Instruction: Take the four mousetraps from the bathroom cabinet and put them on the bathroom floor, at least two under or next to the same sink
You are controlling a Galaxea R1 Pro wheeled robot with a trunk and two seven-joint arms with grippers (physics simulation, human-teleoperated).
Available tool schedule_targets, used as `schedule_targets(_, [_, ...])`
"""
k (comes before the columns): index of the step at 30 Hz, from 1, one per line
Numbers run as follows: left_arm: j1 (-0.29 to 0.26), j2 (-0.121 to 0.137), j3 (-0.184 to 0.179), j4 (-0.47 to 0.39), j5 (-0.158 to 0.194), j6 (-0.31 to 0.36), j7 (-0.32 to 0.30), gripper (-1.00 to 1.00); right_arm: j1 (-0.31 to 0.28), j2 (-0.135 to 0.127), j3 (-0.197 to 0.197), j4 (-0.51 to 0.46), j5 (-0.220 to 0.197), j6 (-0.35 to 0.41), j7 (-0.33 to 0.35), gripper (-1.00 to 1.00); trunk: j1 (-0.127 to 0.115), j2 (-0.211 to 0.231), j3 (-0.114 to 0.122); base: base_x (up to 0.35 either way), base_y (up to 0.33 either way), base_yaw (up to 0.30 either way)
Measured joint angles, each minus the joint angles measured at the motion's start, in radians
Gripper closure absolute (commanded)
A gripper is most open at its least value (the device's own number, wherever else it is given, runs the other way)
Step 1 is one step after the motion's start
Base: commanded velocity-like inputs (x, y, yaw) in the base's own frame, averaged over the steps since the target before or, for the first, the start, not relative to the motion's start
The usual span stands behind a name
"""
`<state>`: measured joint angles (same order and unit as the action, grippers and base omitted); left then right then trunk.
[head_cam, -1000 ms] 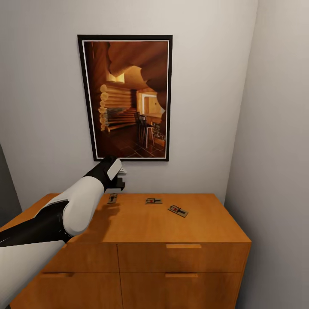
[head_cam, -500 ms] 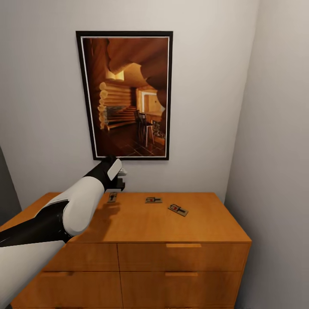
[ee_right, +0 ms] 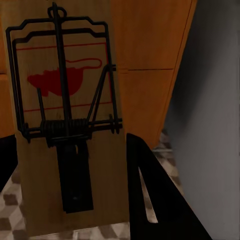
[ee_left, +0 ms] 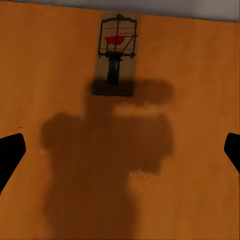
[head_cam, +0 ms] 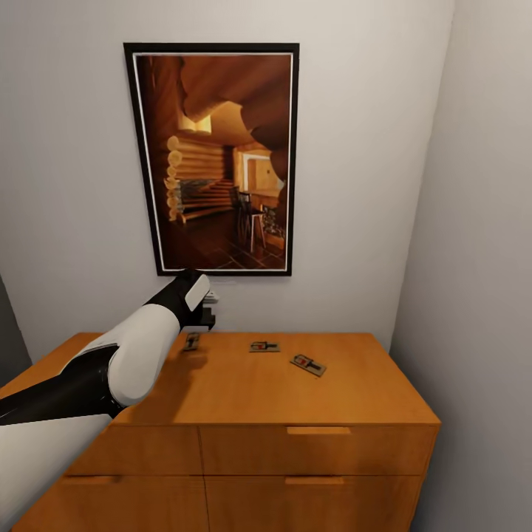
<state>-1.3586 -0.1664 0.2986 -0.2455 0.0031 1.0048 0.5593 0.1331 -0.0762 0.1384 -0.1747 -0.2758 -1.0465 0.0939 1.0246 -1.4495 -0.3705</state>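
The left gripper point(ee_left: 120, 150) has its fingers point(ee_left: 11, 150) spread wide apart, holding nothing, poised above the cabinet point(head_cam: 251, 391) top. Ahead of the fingertips, beyond the gripper's own shadow, a mousetrap point(ee_left: 117, 47) lies flat near the back edge. Two more traps point(head_cam: 264, 346) point(head_cam: 307, 364) lie on the same top, off to its right. The right gripper point(ee_right: 75, 190) appears clamped on a fourth mousetrap point(ee_right: 65, 115), one dark finger point(ee_right: 150, 195) pressed along the board's long edge, the bathroom floor point(ee_right: 165, 155) beneath. These boards look light, stiff and thin, so pinching across the long edges seems best, clear of the spring bar, which could snag or snap.
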Motion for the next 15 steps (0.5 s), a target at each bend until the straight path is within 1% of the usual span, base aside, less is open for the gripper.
schedule_targets(7, [0.000,0.000,0.000,0.000,0.000,0.000,0.000,-1.00,0.000,0.000,0.000,0.000,0.000,0.000,0.000,1.00,0.000,0.000,0.000,0.182,0.000,0.000])
schedule_targets(15, [0.007,0.001,0.001,0.000,-0.001,0.000,0.000,-1.00,0.000,0.000,0.000,0.000,0.000,0.000,0.000,1.00,0.000,0.000,0.000,0.034,0.001,0.000])
